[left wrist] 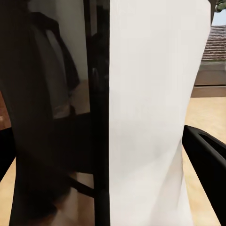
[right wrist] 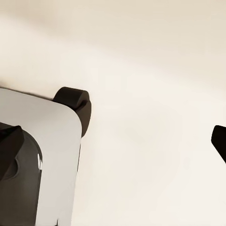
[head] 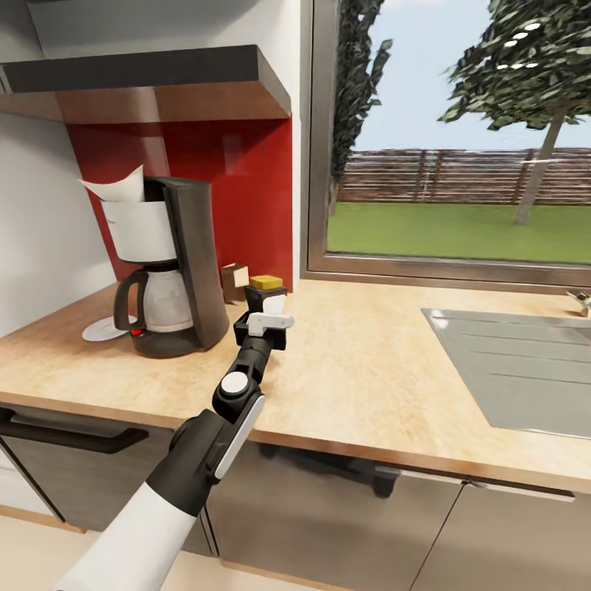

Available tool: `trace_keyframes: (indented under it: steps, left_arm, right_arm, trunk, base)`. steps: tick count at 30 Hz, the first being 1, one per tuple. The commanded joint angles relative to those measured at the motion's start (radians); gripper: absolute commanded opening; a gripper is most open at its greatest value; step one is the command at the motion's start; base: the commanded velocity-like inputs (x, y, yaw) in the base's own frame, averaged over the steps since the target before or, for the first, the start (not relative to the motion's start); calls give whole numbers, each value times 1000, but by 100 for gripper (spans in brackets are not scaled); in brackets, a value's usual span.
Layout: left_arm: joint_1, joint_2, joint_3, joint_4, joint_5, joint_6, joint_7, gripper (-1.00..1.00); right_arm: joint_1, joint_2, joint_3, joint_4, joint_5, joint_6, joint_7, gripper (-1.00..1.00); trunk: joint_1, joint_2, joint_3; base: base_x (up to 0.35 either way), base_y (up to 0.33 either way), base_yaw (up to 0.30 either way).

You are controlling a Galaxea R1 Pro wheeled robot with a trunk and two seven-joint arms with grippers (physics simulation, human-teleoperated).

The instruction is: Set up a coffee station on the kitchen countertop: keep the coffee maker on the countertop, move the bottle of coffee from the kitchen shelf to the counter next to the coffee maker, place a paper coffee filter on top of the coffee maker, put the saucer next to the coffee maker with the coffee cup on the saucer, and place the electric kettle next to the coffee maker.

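The left arm reaches forward and up from the lower edge of the head view, white at the upper part, then black, with a round white joint cap. Its left gripper (head: 264, 322) stands over the counter (head: 369, 361), just to the right of the coffee maker (head: 168, 267). The jaws are clenched on the bottle of coffee (head: 267, 297): in the left wrist view the bottle (left wrist: 108, 113) stands very close between the two black fingers (left wrist: 207, 160), half dark glossy glass and half plain white label. In the head view most of it is hidden by the gripper, only the tan-orange cap and a bit of the body show. I cannot tell if its base touches the counter.

The counter is a light wood-grain slab with a steel sink (head: 513, 369) set in at the right. The coffee maker is tall and black, with a white basket and a glass carafe. A cream paper coffee filter (head: 115, 185) sticks out of its top. The flat white saucer (head: 103, 330) lies partly behind the machine's base. A small brown box (head: 233, 281) stands behind the bottle.

The right wrist view shows a pale floor and a white and black part of the robot; only dark finger tips (right wrist: 220, 141) are seen, so I cannot tell how those jaws stand.
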Motion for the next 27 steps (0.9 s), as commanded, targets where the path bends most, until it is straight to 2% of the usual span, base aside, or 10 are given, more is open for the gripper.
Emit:
trace_keyframes:
  steps: [1,27]
  left_arm:
    - [-1,0,-2,-2,10,3,8,-100]
    - [-1,0,-2,-3,10,3,7,-100]
  right_arm:
    - [-2,0,9,4,-9,-7,5,100]
    - [-2,0,9,5,-9,-7,5,100]
  trunk:
    - [0,-1,-1]
    - [0,-1,-1]
  base:
    - [24,0,0]
    - [37,37,0]
